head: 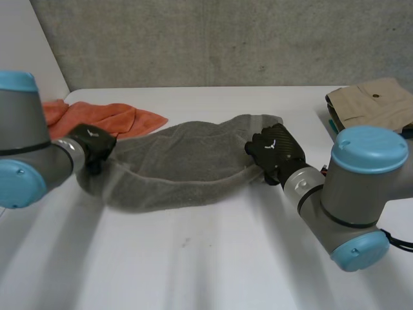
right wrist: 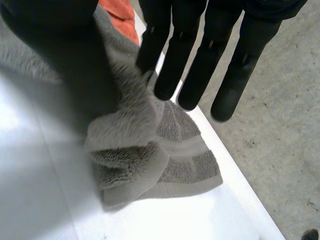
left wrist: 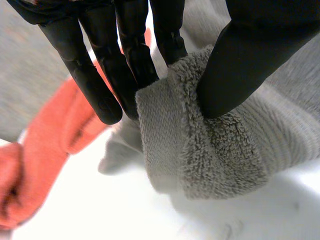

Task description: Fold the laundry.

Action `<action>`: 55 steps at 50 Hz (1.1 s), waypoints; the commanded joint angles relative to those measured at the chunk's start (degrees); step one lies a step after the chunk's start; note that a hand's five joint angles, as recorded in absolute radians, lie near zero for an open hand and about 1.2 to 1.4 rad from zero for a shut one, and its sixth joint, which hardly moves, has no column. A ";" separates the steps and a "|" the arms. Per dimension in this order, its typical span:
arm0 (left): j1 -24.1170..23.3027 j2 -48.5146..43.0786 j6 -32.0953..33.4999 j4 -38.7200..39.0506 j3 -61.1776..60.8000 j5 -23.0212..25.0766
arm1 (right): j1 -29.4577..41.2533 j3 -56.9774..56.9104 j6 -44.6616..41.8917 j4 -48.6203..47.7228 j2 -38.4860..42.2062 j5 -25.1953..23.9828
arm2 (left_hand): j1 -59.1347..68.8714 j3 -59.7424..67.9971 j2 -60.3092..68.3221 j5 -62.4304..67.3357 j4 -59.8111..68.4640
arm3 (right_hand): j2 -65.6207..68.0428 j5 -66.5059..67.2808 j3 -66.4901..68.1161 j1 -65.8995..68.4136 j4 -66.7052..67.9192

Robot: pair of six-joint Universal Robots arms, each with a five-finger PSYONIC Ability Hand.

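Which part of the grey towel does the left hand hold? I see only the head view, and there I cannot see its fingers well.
Observer: In its wrist view the left hand pinches a bunched end of the grey towel between the thumb and nearly straight fingers.
Operator: Does the right hand grip the towel too?
Observer: Yes. The right hand pinches the other end between the thumb and the nearest finger; its other fingers stand straight, off the cloth.
Operator: Does that end lie flat?
Observer: No. It is folded over itself on the table, and a paler woven band shows near its hem.
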 commanded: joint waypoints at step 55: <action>5.88 26.07 -13.01 0.02 -5.67 5.28 | -2.74 -32.95 19.72 30.13 21.04 2.27 | 13.05 12.08 11.75 13.73 11.41 | -13.23 -14.85 -15.06 -11.36 -15.86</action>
